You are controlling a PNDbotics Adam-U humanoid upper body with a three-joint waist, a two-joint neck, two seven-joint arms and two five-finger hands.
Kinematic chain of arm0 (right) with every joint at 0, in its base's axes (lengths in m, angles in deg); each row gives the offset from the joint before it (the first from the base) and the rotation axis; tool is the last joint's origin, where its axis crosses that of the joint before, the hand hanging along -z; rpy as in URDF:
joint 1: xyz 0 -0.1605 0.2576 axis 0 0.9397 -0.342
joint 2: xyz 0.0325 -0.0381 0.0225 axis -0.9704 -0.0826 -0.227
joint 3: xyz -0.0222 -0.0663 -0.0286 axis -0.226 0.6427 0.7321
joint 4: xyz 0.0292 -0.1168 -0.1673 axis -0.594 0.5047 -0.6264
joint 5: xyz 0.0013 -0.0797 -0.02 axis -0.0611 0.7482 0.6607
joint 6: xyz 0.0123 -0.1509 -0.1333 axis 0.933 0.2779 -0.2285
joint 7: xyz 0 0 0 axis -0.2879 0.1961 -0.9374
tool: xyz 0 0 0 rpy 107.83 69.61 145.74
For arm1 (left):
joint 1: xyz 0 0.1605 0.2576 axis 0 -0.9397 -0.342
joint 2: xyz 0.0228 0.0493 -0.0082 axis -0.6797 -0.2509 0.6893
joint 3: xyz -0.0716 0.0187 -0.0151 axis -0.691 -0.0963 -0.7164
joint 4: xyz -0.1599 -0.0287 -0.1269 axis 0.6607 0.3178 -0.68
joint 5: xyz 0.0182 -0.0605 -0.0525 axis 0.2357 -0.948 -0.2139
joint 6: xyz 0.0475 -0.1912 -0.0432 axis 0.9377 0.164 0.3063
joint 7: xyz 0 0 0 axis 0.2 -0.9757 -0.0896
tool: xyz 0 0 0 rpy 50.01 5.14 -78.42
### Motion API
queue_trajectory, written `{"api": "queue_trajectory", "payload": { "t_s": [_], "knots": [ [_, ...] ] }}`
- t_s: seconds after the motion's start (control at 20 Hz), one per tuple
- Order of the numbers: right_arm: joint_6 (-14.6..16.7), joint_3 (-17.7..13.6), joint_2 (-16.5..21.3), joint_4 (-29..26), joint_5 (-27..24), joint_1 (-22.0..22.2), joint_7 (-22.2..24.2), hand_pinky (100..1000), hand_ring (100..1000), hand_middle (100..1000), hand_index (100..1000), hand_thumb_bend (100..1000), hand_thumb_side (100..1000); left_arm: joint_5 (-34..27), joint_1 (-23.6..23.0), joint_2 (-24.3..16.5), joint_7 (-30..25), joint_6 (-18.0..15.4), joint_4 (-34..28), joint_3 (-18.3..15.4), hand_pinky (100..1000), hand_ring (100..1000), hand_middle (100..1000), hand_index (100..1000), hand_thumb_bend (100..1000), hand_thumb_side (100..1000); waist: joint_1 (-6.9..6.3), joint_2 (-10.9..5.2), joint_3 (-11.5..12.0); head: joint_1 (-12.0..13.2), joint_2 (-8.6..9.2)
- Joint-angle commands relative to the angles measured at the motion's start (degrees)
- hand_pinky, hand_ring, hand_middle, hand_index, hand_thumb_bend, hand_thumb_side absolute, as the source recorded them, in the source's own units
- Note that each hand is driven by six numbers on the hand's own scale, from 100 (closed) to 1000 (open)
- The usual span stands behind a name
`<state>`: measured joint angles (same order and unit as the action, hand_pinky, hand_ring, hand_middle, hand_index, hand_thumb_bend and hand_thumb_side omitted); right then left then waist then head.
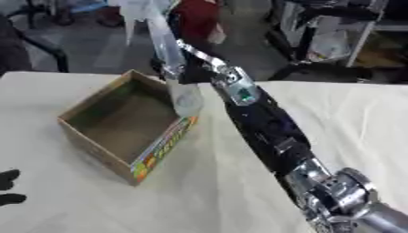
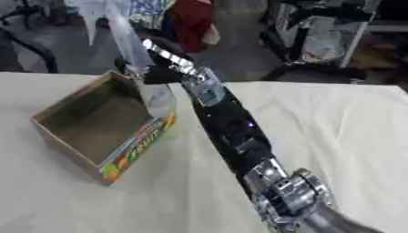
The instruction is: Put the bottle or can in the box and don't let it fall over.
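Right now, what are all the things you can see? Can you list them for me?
Box: one, brown cardboard with a colourful printed side, open top, nothing lying inside, on the left part of the table.
Bottle: one, clear plastic, tall, tilted, its lower end over the box's right wall, held at its middle.
Tablecloth: one, cream, covering the table.
Clutter: dark frames and a red shape on the floor behind the table, too blurred to name.
Right hand: one, black and silver, curled round the bottle, its arm reaching in from the lower right.
Left hand: one, black, only fingertips at the left edge.
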<state>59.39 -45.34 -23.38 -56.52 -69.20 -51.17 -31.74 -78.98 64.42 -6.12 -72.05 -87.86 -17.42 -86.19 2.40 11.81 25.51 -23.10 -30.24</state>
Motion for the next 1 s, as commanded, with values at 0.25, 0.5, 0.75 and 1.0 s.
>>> {"api": "queue_trajectory", "payload": {
  "t_s": [0.25, 0.5, 0.75, 1.0],
  "knots": [
    [7.09, -0.10, 0.37, -1.68, 3.44, -1.39, -0.54, 615, 679, 570, 590, 100, 466, -0.03, 1.02, -0.33, 0.30, 0.58, -0.67, 0.16, 774, 904, 681, 921, 165, 879, -0.22, -0.87, 0.41, -0.74, 1.09],
    [11.82, 1.54, 1.35, -3.84, 6.53, -1.76, -0.45, 910, 982, 892, 916, 100, 308, -0.17, 1.14, -0.35, 0.39, 0.82, -0.65, 0.22, 774, 904, 683, 922, 167, 878, 0.02, -1.03, 0.70, -0.94, 1.40],
    [14.93, 1.23, 3.42, -3.63, 11.18, -1.69, 1.43, 1000, 1000, 1000, 1000, 100, 540, 0.05, 1.41, -0.33, 0.43, 1.39, -0.39, 0.38, 775, 905, 685, 923, 172, 886, 0.49, -1.25, 0.93, -1.16, 1.68],
    [14.25, 0.43, 3.79, -4.40, 15.80, -1.47, -1.41, 1000, 1000, 1000, 1000, 100, 509, 0.29, 1.65, -0.30, 0.37, 1.61, -0.38, 0.42, 776, 907, 687, 929, 171, 884, 0.69, -1.36, 0.91, -1.12, 2.21]
  ]
}}
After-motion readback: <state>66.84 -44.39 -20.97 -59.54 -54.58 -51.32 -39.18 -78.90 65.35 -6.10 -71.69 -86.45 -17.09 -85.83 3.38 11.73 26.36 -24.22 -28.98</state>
